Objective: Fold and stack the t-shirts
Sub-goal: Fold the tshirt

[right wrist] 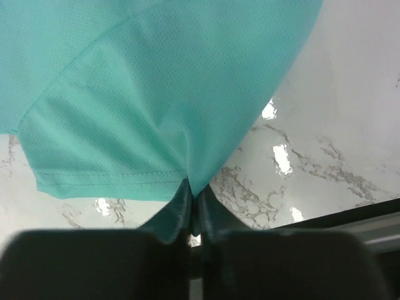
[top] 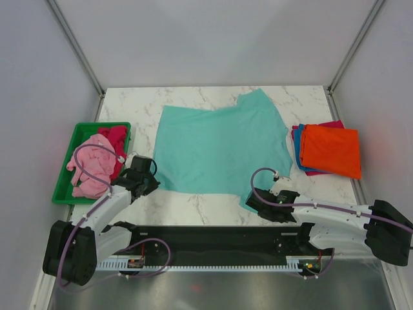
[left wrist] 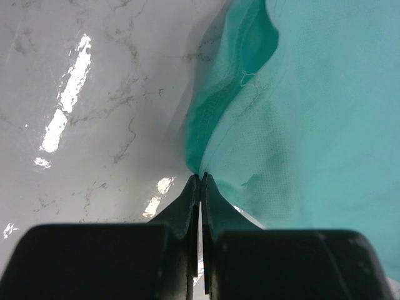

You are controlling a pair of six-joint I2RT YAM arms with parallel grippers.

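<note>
Teal cloth of the t-shirt (top: 219,148) is spread ahead of both grippers, its hem pinched thinly by the left gripper (left wrist: 200,180) and the right gripper (right wrist: 192,195). With uneven pulling, the hem could slip free and the fold be skewed.

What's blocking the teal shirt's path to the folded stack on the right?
Nothing visible. The left gripper and right gripper are shut on the teal t-shirt at its near corners. Only bare marble table separates it from the folded stack.
</note>
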